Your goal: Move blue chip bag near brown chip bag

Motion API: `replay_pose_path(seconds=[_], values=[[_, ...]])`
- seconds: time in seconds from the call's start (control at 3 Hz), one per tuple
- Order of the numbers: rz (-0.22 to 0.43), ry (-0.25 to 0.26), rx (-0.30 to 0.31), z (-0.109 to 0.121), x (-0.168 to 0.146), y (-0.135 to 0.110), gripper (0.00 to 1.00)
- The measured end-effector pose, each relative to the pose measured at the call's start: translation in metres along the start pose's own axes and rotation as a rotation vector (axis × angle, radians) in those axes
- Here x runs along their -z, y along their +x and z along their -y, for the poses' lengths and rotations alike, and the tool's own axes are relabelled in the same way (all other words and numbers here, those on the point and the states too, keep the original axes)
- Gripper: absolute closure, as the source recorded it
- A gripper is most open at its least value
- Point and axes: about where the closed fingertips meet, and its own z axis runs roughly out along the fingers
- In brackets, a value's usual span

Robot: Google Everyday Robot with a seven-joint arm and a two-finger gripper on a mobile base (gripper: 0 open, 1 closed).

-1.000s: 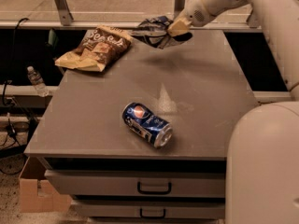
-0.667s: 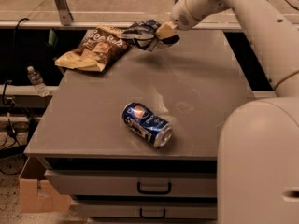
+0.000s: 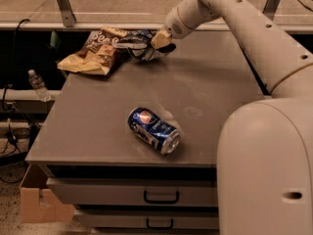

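The blue chip bag [image 3: 136,43], dark navy with pale edges, is at the far side of the grey table [image 3: 210,82]. My gripper [image 3: 160,44] is opening at its right end. The bag's left end overlaps or touches the right edge of the brown chip bag [image 3: 95,52], which lies flat at the table's far left corner. I cannot tell whether the blue bag rests on the table or hangs just above it.
A blue Pepsi can [image 3: 153,129] lies on its side near the table's front middle. Drawers [image 3: 161,196] sit under the table. A water bottle [image 3: 37,84] and a cardboard box [image 3: 36,202] are on the left. My robot body [image 3: 266,165] fills the right foreground.
My gripper has carried the blue chip bag leftward along the far edge of the table, from the back right to next to the brown chip bag.
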Motion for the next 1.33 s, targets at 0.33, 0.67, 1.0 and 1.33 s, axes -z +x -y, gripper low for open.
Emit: replay_pose_path(seconds=[0.33,0.67,1.0,1.33], values=[[-0.005,0.004,-0.003,0.004,-0.013,-0.003,0.14],[-0.005,0.016,-0.005,0.011,-0.017,-0.004,0.00],[0.002,0.062,-0.037,0.025,0.005,0.004,0.00],[0.052,0.095,-0.101,0.028,0.069,0.016,0.00]])
